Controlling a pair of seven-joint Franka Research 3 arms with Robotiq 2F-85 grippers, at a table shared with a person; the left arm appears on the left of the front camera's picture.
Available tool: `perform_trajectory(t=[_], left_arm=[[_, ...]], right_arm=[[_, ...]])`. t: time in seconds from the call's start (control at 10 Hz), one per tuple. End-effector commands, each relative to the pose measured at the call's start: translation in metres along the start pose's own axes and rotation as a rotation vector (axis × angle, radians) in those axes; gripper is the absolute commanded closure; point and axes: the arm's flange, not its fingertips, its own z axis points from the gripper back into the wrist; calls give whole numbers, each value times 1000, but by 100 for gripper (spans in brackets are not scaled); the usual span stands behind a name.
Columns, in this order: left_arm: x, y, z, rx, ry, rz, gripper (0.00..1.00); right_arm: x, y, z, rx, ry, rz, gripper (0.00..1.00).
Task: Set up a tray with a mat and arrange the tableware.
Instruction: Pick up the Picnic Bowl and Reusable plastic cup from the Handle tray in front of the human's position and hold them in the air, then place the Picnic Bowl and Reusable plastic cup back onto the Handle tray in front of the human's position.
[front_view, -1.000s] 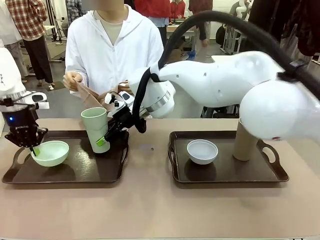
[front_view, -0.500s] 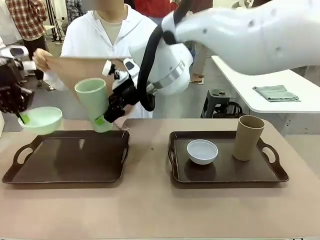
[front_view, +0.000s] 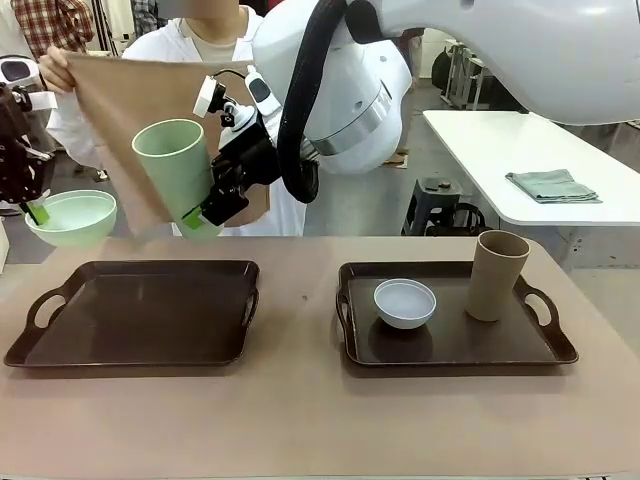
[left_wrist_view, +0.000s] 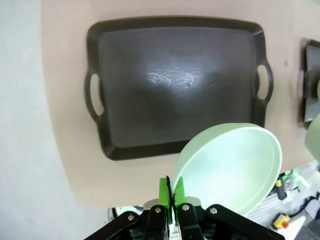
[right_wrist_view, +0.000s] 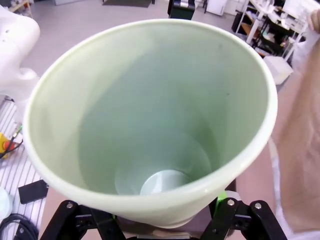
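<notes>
A beige tabletop (front_view: 300, 420) carries two dark brown plastic trays with handles. The left tray (front_view: 140, 320) lies bare. The right tray (front_view: 450, 350) holds a small white bowl (front_view: 405, 303) and, apart from it, an upright tan-brown tumbler (front_view: 497, 275). Raised by the bare tray's left end, the left hand (front_view: 35, 210) is pinched tight on the rim of a pale mint green bowl (front_view: 70, 217). The right hand (front_view: 205, 213), spread wide, clasps a tall pale green tumbler (front_view: 175, 175) near its base, tilted in the air near that tray's far edge. Behind both, a person in a white top (front_view: 200, 50) holds up a tan sheet-like mat (front_view: 130, 90). The likely trouble is crowding: the mat probably has to come down onto the bare tray between two raised arms, and its hanging edge could brush the tumbler or bowl. The rim-only pinch looks weak, so a knock may twist the bowl loose. The leaning tumbler might slip in its grasp, or tip if set on a wrinkled mat.
</notes>
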Motion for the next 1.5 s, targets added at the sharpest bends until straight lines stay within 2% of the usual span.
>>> perform_trajectory(t=[0.0,1.4], left_arm=[[0,-1,-1,1,2,-4,100],[0,-1,-1,1,2,-4,100]], right_arm=[[4,-1,0,0,-5,6,76],[4,-1,0,0,-5,6,76]])
